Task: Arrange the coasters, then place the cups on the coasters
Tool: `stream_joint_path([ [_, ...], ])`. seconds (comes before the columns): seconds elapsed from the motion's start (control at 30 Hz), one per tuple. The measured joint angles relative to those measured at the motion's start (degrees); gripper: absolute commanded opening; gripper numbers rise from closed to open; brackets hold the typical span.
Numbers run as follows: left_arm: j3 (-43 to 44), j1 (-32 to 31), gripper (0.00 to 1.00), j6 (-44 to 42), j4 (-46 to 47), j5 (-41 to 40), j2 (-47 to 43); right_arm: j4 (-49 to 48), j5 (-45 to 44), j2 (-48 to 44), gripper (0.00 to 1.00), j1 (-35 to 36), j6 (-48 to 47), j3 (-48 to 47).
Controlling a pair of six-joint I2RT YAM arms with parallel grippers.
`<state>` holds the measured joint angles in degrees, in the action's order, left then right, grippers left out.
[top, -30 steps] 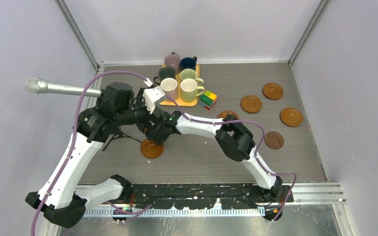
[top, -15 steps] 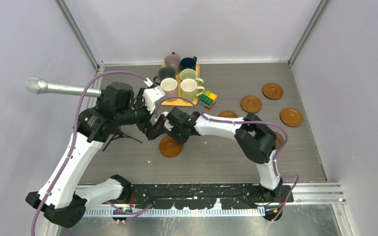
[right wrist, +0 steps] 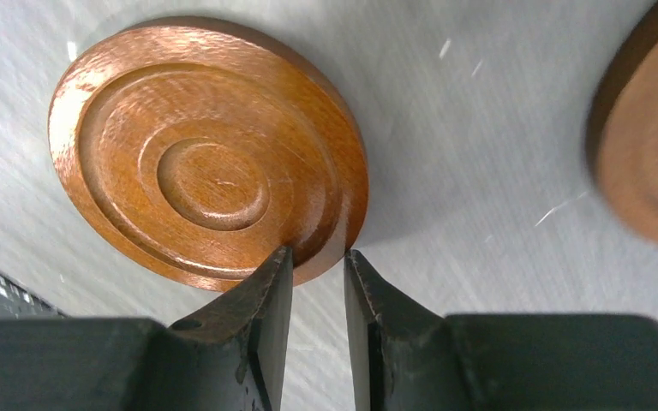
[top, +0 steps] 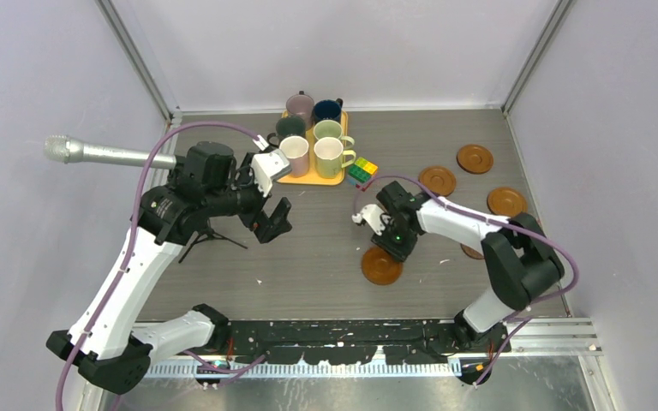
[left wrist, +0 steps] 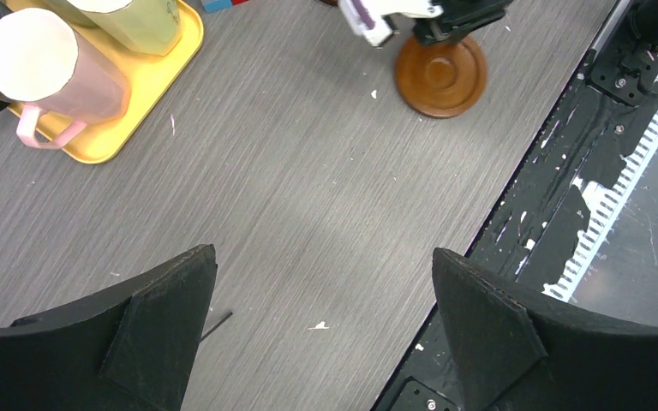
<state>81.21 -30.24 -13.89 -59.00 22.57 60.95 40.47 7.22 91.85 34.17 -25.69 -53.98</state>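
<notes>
Right gripper (right wrist: pixel 317 257): nearly closed; its two black fingers (right wrist: pixel 266 317) pinch the near rim of one coaster, one finger on the inner side of the rim and one on the outer side.
Held coaster (right wrist: pixel 206 145): brown wood with round grooves, low over the table (top: pixel 326 240), near the front edge and right of the middle. Whether it rests on the wood or hangs just above it, I cannot tell.
Left gripper (left wrist: pixel 321 251): spread wide, with nothing between the fingers, above bare table left of the middle.
Other coasters: three (top: pixel 438 180) (top: pixel 475 157) (top: pixel 506 202) lie flat on the right side of the table, apart from each other. A darker one (top: pixel 469 250) shows only a small part behind the right arm.
Cups: six, all upright on the yellow tray (top: pixel 308 178) at the back of the table. Mauve (top: pixel 300 107) and navy (top: pixel 327 110) stand at the back, dark green (top: pixel 290 128) and light green (top: pixel 329 130) in the middle, pink-cream (top: pixel 294 154) and pale yellow (top: pixel 331 156) in front.
Cube (top: pixel 361 170): multicoloured, just beside the front right corner of the tray.
Microphone (top: pixel 94 152): silver, points to the left wall, above the left arm.
</notes>
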Motion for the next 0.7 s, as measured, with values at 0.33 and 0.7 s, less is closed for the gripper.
stream_joint_path([
  [0.33, 0.0, 0.0, 1.0, 0.0, 0.0, 0.0, -0.1, 11.5, -0.4, -9.1, 0.32, -9.1, -11.9, 10.1],
  [0.7, -0.4, 0.0, 1.0, 0.0, 0.0, 0.0, -0.4, 13.4, -3.7, -8.8, 0.33, -23.1, -18.7, 10.0],
])
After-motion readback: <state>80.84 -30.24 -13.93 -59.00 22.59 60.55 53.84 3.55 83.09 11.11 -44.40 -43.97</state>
